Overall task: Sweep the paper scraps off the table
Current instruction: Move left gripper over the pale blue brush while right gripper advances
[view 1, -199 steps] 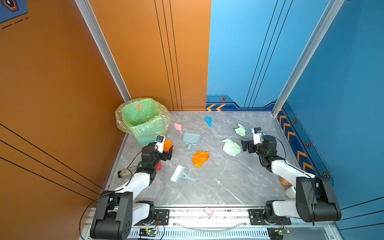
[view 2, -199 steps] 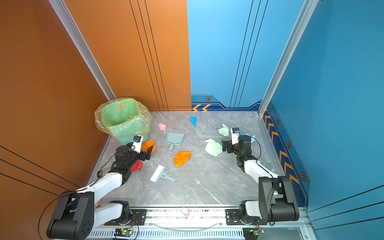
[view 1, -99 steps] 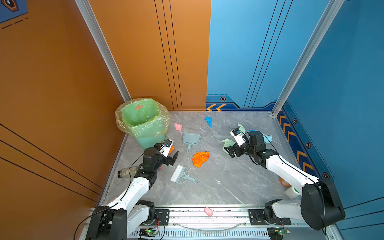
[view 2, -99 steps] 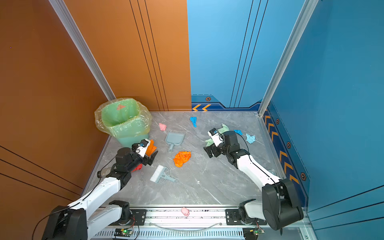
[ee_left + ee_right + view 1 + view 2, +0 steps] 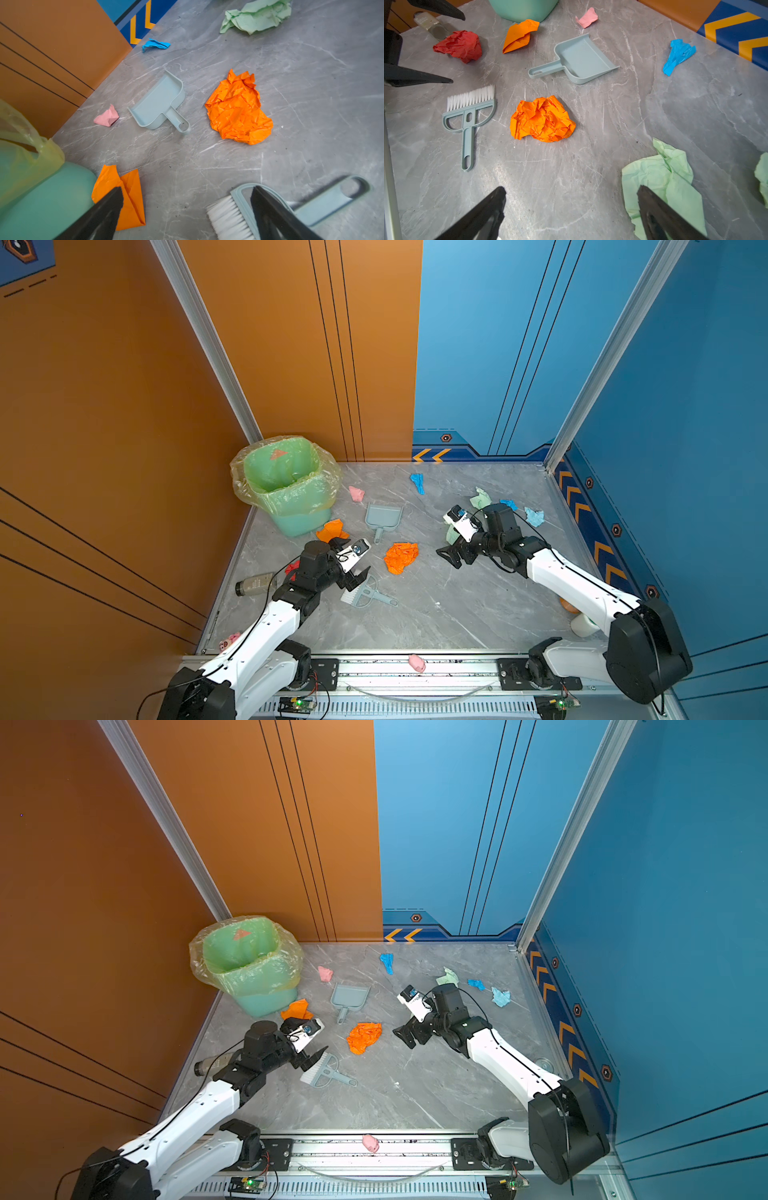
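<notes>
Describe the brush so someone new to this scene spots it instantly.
Start at the green lined bin at the far left corner of the table and come nearer, past the folded orange scrap. The brush lies flat there; unlike the same-coloured dustpan, it has white bristles.

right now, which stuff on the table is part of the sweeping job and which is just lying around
Job: scraps of every colour; brush; dustpan; bin.

Lying about: bottle; pig toy on the front rail; white cup.
</notes>
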{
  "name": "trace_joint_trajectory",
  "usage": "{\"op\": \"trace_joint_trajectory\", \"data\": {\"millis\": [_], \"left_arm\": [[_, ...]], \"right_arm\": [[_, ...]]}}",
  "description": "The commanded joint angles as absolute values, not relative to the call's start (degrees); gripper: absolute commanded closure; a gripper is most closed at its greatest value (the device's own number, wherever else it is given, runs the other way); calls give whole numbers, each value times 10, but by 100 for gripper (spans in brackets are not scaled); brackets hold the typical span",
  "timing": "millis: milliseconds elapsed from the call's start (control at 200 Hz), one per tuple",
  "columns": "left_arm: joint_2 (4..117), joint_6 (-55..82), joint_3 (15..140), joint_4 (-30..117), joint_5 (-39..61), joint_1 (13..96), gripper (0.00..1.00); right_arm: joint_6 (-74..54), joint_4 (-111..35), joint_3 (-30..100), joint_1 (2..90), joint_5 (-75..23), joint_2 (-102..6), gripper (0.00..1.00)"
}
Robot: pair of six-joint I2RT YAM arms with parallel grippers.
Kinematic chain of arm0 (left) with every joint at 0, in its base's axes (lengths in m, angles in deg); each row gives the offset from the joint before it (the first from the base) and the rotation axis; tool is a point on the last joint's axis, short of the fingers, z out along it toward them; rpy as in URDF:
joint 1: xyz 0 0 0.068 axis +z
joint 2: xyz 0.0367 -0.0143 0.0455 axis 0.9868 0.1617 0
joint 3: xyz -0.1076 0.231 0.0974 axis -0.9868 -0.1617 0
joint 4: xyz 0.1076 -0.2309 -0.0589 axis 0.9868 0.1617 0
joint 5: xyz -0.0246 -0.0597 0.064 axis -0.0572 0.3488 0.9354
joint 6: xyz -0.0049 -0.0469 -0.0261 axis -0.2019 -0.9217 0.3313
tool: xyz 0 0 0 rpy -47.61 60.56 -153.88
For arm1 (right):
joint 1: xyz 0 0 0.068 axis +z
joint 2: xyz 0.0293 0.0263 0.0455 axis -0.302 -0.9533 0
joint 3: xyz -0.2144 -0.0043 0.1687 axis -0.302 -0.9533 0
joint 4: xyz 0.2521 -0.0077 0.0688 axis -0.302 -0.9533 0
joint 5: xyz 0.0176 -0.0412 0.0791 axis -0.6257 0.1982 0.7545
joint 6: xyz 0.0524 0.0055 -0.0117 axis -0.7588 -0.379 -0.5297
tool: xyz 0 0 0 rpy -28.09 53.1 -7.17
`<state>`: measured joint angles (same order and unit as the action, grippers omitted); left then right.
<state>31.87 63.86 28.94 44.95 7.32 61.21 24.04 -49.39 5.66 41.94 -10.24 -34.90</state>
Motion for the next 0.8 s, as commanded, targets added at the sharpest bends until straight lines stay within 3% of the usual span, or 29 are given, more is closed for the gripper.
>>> {"op": "trace_joint_trajectory", "data": {"millis": [0,290,796], "left_arm": [[330,681,327,534,79,592,2],[338,714,403,701,108,550,2],[361,796,453,812,133,545,2]], "right_arm": [[249,-519,71,428,-82,-331,0],[248,-521,68,441,-69,-341,0],[235,-495,59,446,-55,-358,0]]}}
